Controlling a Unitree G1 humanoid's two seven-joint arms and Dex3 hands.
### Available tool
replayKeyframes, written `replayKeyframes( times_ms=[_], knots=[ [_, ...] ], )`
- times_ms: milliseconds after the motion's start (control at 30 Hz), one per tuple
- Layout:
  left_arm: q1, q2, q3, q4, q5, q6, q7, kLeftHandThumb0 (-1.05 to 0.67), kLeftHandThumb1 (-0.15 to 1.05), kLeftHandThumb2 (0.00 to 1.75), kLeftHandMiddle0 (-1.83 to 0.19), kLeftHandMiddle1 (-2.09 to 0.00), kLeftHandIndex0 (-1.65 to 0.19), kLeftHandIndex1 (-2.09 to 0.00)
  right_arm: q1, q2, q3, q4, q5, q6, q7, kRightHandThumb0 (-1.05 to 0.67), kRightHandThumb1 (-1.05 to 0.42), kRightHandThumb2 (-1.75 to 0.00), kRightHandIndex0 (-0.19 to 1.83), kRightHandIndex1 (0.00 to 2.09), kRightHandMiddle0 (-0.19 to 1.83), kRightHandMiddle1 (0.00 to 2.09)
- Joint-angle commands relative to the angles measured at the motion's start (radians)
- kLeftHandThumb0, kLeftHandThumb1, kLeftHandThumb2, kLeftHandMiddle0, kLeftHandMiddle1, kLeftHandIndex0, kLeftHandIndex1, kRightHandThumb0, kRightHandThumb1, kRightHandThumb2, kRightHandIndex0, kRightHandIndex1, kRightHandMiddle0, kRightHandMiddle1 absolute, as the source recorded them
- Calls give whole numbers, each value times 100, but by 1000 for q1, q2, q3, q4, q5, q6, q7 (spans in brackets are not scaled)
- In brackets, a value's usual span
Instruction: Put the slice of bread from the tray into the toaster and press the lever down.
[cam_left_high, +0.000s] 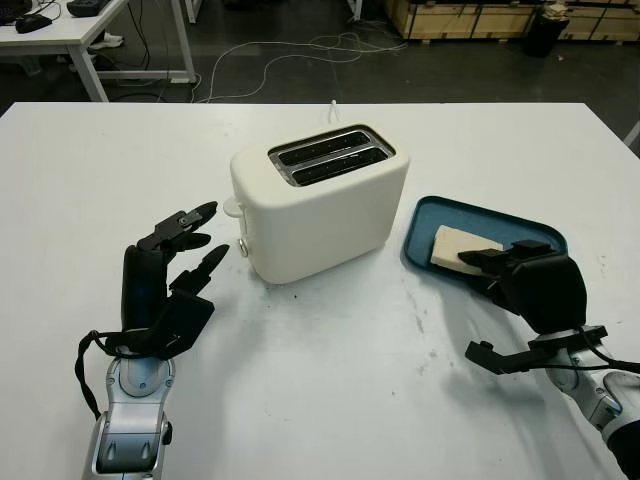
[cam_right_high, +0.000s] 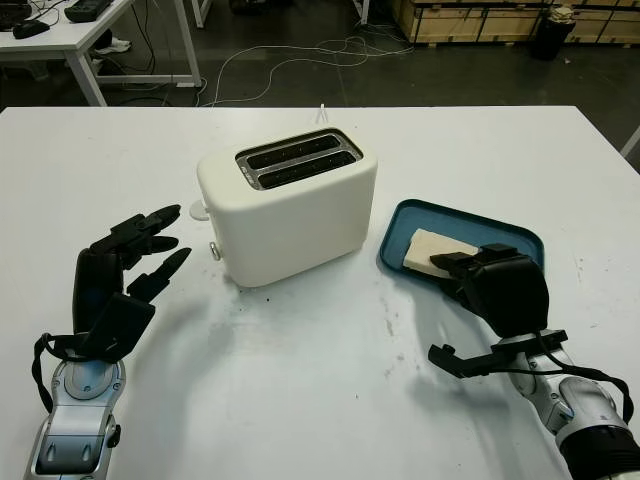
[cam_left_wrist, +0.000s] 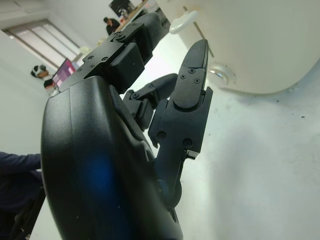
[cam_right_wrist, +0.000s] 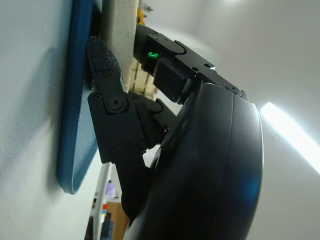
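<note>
A cream two-slot toaster stands mid-table, both slots empty, its white lever up on the left end. To its right a blue tray holds the pale slice of bread, lying flat. My right hand sits over the tray's near edge; in the right wrist view its thumb and fingers close on either side of the bread. My left hand is open above the table, left of the toaster, a short gap from the lever.
The toaster's white cord runs off the table's far edge. Beyond are a dark floor with cables, white desks at the back left and wooden crates at the back right. The white tabletop lies bare in front.
</note>
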Motion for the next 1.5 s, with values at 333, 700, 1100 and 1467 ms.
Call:
replayKeyframes(
  times_ms=[333, 700, 1100, 1467],
  knots=[
    [-3, 0, -6, -2, 10, -11, 3, -30, 92, 16, -50, -91, -80, -3, -83, -30, -21, 15, -38, -29, -279, -50, -92, -22, 105, 67, 120, 12],
    [-6, -3, -5, 3, 0, -20, 2, -28, 92, 15, -51, -91, -81, -3, -249, -89, -84, 26, 44, -234, -305, -48, -92, -12, 85, 173, 63, 157],
    [-9, -4, -12, -11, 19, 2, 4, -28, 92, 15, -49, -92, -80, -3, -470, -123, -130, 119, 281, -496, 53, -45, -92, -1, 90, 169, 88, 125],
    [-8, -6, -9, -12, 15, -5, 8, -26, 92, 14, -50, -91, -81, -3, -740, -70, -167, 293, 660, -552, 648, -41, -88, 0, 93, 172, 84, 145]
  ],
)
